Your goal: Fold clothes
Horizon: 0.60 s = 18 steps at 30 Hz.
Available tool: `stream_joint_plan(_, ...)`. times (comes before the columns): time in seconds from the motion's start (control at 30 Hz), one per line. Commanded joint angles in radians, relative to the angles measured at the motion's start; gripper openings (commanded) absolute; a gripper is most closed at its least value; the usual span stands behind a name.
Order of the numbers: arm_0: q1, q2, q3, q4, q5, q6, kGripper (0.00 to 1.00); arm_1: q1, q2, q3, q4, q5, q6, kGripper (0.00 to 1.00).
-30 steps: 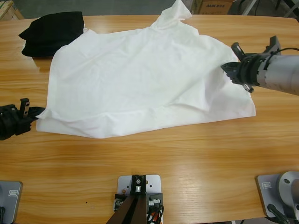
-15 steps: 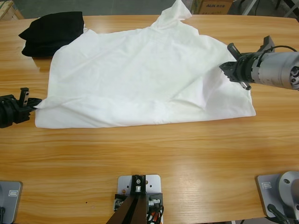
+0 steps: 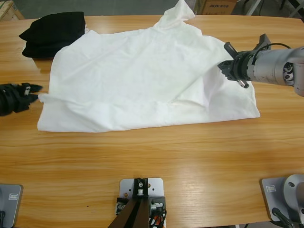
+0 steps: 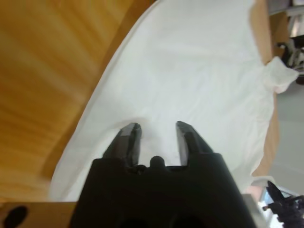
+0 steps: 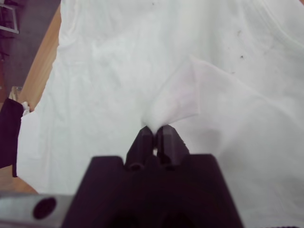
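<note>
The large plain white short-sleeved T-shirt (image 3: 142, 78) lies spread on the long wooden table (image 3: 156, 161), its long axis running left–right between the arms. The right gripper (image 3: 227, 69) pinches a raised fabric peak at the shirt's right edge. The left gripper (image 3: 33, 92) stands parted and empty just off the left edge — the shirt lies directly ahead of it.

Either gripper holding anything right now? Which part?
Right gripper pinches a raised fold of the T-shirt near its right edge. Left gripper is open at the shirt's left edge, holding nothing.
</note>
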State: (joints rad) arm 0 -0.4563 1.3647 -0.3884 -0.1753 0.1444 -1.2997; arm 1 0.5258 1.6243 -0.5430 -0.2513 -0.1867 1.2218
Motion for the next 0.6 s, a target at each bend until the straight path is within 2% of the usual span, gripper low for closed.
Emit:
stream_joint_plan(0.03, 0.019, -0.097, -0.038, 0.113, -0.050, 0.144, 1.000, -0.012, 0.045, -0.002, -0.016, 0.020, -0.018, 0.000)
stream_joint_plan(0.17, -0.005, -0.037, -0.114, 0.123, -0.196, 0.379, 0.942, -0.020, 0.019, 0.002, -0.014, 0.026, -0.045, 0.000)
stream_joint_plan(0.27, -0.106, 0.113, -0.205, 0.122, -0.317, 0.590, 0.945, -0.038, -0.024, 0.002, -0.005, 0.045, -0.068, 0.000)
stream_joint_plan(0.37, -0.170, 0.229, -0.268, 0.122, -0.396, 0.693, 0.943, -0.038, -0.037, 0.001, 0.004, 0.082, -0.069, 0.000)
stream_joint_plan(0.5, -0.198, 0.281, -0.319, 0.132, -0.394, 0.731, 0.738, -0.037, -0.038, 0.027, 0.005, 0.085, -0.073, 0.000)
stream_joint_plan(0.6, -0.263, 0.312, -0.404, 0.243, -0.348, 0.862, 0.742, -0.037, -0.027, 0.037, 0.008, 0.090, -0.131, 0.000)
